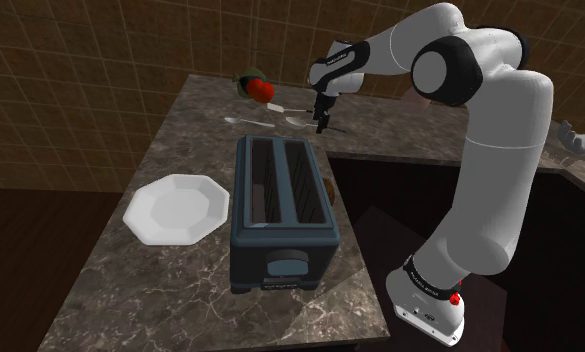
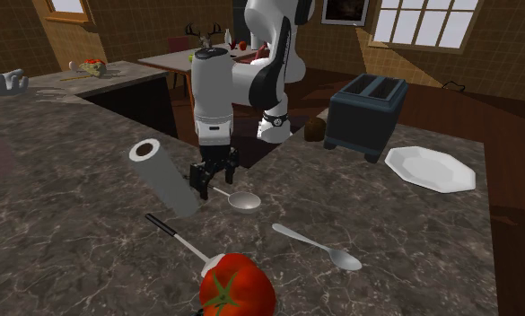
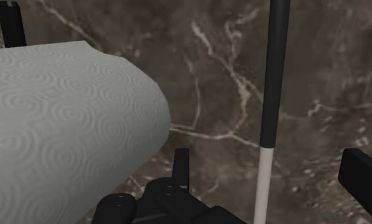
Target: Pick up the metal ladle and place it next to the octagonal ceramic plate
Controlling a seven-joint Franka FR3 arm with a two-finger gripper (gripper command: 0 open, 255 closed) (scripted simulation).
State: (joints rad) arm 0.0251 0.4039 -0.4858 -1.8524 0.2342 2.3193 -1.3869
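1. Honestly, the claw [image 2: 213, 182] hides most of the ladle [image 2: 244, 201] handle in the second exterior view, so just the bowl pokes out.
2. In the wrist view the claw's fingers [image 3: 181, 167] are spread wide either side of that black-and-white handle, gripping nothing.
3. The ladle lies beside the paper towel roll [image 2: 166, 179], well apart from the white octagonal plate [image 2: 429, 167] by the toaster [image 2: 366, 115].
4. It's a dark marble tabletop [image 2: 54, 233] with brown tiled walls.

Dark marbled counter [image 1: 180, 290] bears toaster [image 1: 280, 215], white plate [image 1: 176, 209], ladle [image 2: 242, 200], spoon [image 2: 319, 247], paper roll [image 2: 166, 178] and tomato [image 2: 238, 289]
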